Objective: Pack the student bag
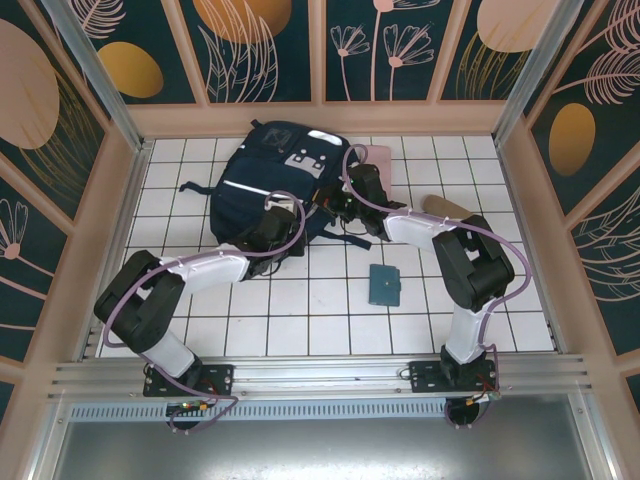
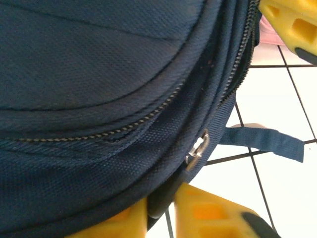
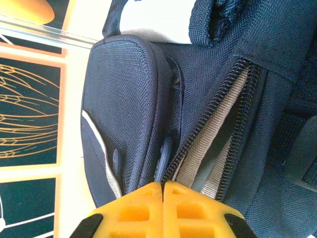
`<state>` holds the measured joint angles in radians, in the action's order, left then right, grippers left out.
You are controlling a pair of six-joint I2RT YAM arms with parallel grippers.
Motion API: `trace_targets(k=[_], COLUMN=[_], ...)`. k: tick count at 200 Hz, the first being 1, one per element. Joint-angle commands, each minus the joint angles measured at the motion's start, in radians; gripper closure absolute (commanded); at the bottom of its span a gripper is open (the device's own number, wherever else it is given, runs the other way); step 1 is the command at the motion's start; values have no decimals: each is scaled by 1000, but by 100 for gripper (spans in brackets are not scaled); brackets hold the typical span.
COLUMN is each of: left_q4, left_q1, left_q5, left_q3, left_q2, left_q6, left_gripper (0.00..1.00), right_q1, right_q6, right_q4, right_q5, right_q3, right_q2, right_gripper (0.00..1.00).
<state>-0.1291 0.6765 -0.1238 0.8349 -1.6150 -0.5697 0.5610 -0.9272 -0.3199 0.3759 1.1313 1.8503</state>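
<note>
At the far middle of the desk (image 1: 300,310) lies the bag (image 1: 265,175), flat on the white tiles, with both arms reaching to it.

Left hand (image 2: 161,213): at the bag's near edge. Its fingers are set close together, and a dark zip pull is between them. In the left wrist view, a closed front zip (image 2: 124,131) curves across the navy fabric above the fingers. A metal slider (image 2: 197,148) sits just beside the rim, and a loose strap (image 2: 262,141) lies out over the tiles.

Right hand (image 3: 162,187): at the bag's right side. Its yellow fingers are pressed fully together, with no gap between them. In the right wrist view, the main zip (image 3: 218,129) stands partly open just above the fingertips, tan lining showing between its teeth. A dark pull (image 3: 163,156) hangs down to the fingertips; whether its end is caught between them cannot be told.

Other items:
- A teal case (image 1: 384,284) lies on the tiles near the right arm, well apart from the bag.
- A pink item (image 1: 380,155) lies at the bag's far right corner, partly hidden.
- A tan item (image 1: 445,205) lies beside the right arm.
</note>
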Motion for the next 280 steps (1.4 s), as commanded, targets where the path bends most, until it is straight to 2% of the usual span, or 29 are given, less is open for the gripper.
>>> trace_targets(k=[1, 39, 67, 70, 129, 156, 166, 171, 198, 246, 280], left_q4=[-5, 62, 130, 135, 223, 172, 149, 139, 104, 103, 95], left_q1=[1, 1, -11, -14, -124, -125, -124, -123, -105, -56, -31], left_q5=[-97, -206, -246, -245, -277, -178, -131, -110, -40, -30, -16], left_q3=[41, 10, -43, -51, -184, -183, -176, -174, -159, -128, -129], left_q2=[11, 92, 166, 175, 328, 340, 329, 323, 306, 306, 306], left_q6=[-11, -55, -88, -91, -107, -80, -71, -66, -30, 0, 1], left_gripper=[100, 100, 100, 100, 100, 100, 100, 100, 100, 100, 100], right_q1=[13, -2, -9, -35, -96, -81, -58, -46, 30, 111, 135], right_q6=[-11, 1, 10, 11, 31, 30, 27, 23, -2, -143, -183], right_q4=[-90, -85, -77, -77, -73, -104, -119, -128, -172, -295, -270], right_q5=[46, 41, 27, 27, 31, 90, 99, 102, 105, 126, 102], right_q3=[19, 9, -11, -14, -39, -33, -38, -44, -76, -153, -117], right_q2=[-62, -64, -82, -84, -100, -82, -80, -78, -71, -10, 45], right_gripper=[100, 100, 100, 100, 100, 100, 82, 79, 75, 68, 66])
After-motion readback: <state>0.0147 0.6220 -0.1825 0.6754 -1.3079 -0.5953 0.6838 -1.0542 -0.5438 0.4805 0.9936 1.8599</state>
